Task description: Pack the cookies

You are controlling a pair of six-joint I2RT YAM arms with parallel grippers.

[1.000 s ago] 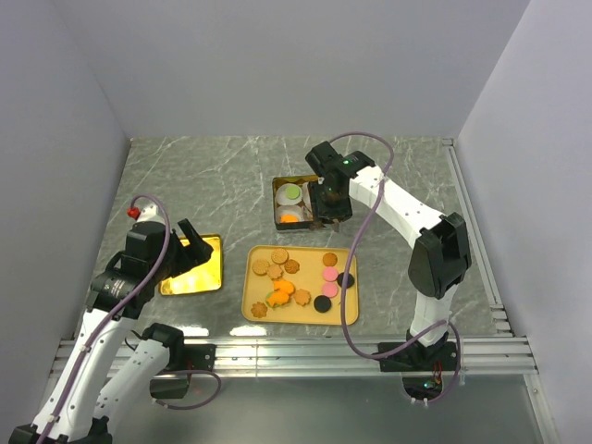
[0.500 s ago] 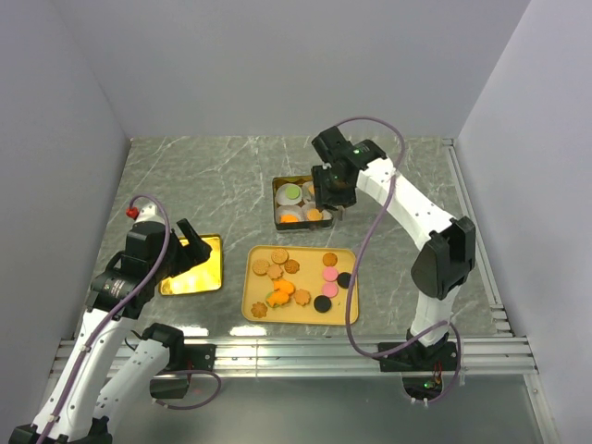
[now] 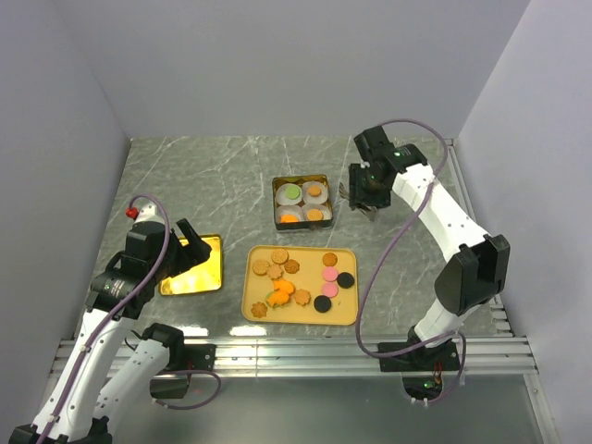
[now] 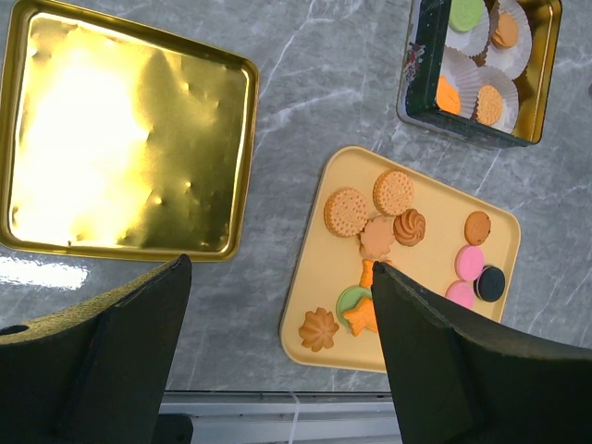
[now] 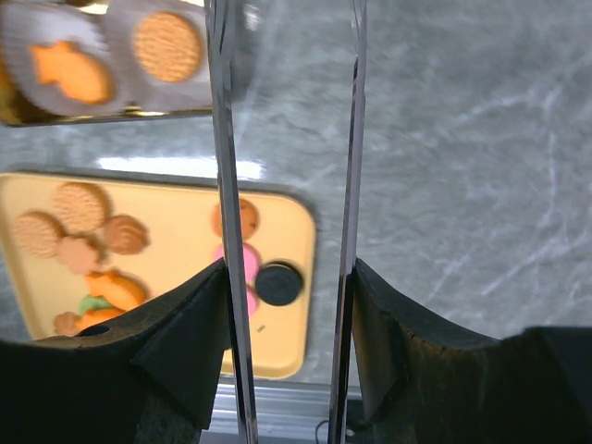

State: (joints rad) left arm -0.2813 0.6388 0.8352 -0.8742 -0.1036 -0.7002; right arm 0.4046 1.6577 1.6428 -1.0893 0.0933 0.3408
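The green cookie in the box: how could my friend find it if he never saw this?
Find the dark square tin in the middle, just behind the yellow tray. Four white paper cups sit inside it; the green cookie lies in the back left one, seen from the top camera. Its three neighbours are orange or brown.

Gold lid (image 3: 202, 269), yellow tray (image 3: 310, 263), dark tin (image 4: 421, 76), paper cups (image 4: 465, 67), marble table (image 3: 213, 176)

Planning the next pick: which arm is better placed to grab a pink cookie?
Right: the right gripper, open, is nearer the pink cookies; the left gripper hovers over the gold lid.
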